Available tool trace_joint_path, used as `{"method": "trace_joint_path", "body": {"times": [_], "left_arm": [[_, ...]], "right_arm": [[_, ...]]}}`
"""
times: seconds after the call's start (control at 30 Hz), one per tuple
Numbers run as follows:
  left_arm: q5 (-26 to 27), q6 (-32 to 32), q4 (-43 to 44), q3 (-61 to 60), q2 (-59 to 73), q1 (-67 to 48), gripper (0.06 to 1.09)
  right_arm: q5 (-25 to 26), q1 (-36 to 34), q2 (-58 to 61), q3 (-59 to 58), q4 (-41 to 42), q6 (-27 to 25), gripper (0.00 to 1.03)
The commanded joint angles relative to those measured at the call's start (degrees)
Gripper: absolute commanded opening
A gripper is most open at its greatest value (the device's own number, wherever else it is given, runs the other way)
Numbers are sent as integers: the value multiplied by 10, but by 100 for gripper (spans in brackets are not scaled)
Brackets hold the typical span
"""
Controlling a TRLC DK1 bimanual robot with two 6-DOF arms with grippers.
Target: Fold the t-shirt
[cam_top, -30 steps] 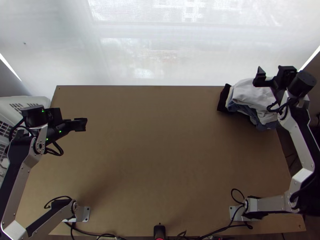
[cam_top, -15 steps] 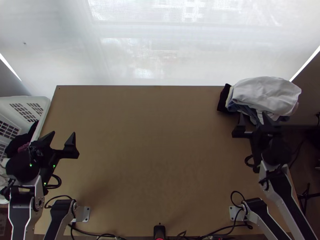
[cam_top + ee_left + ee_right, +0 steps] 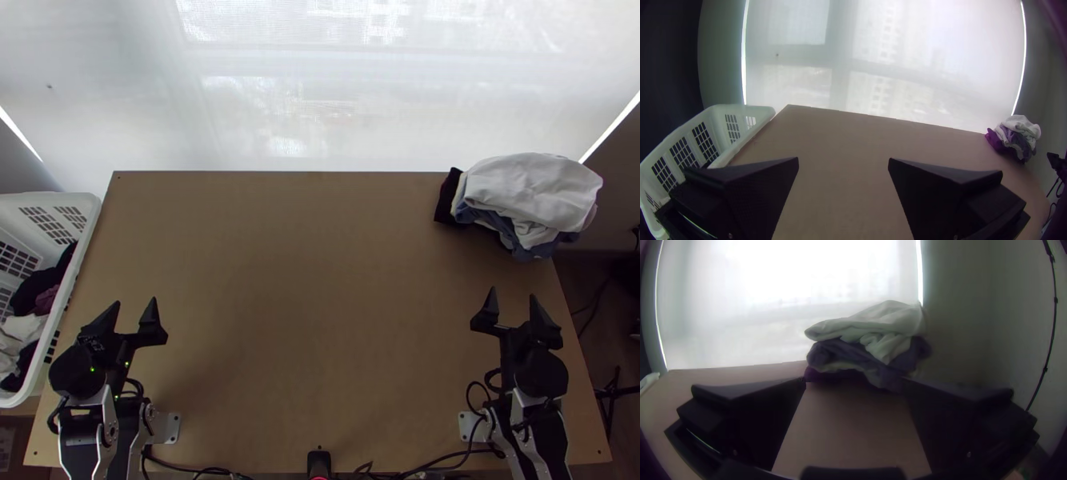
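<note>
A stack of folded cloth (image 3: 532,192), white on top with blue and dark pieces beneath, lies at the table's far right corner; the right wrist view shows the same stack (image 3: 871,329) beyond the fingers. Whether a t-shirt is in it, I cannot tell. My left gripper (image 3: 134,308) is over the table's near left part, open and holding nothing; in its wrist view the left gripper (image 3: 843,162) has its fingers wide apart. My right gripper (image 3: 512,296) stands open and unloaded at the near right, on the near side of the stack; the right gripper (image 3: 853,380) shows again in its wrist view.
A white basket (image 3: 60,320) with dark, purplish and white cloth inside stands along the left edge of the table (image 3: 320,280). Bare wood stretches between the two arms. Cables and a small black device (image 3: 319,464) are at the near edge.
Both arms have drawn back toward their bases. The left gripper is still beside the basket, and the right one has come away from above the stack, uncovering it.
</note>
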Motion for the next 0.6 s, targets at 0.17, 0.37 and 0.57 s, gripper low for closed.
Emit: {"method": "trace_joint_path", "body": {"times": [0.17,0.37,0.57], "left_arm": [[-1,-35,-45,-23,-20,23,104],[-1,-35,-45,-23,-20,23,104],[-1,-36,-45,-23,-20,23,104]], "right_arm": [[8,-162,-36,-21,-92,158,98],[7,-158,-36,-21,-98,180,98],[7,-158,-36,-21,-98,180,98]]}}
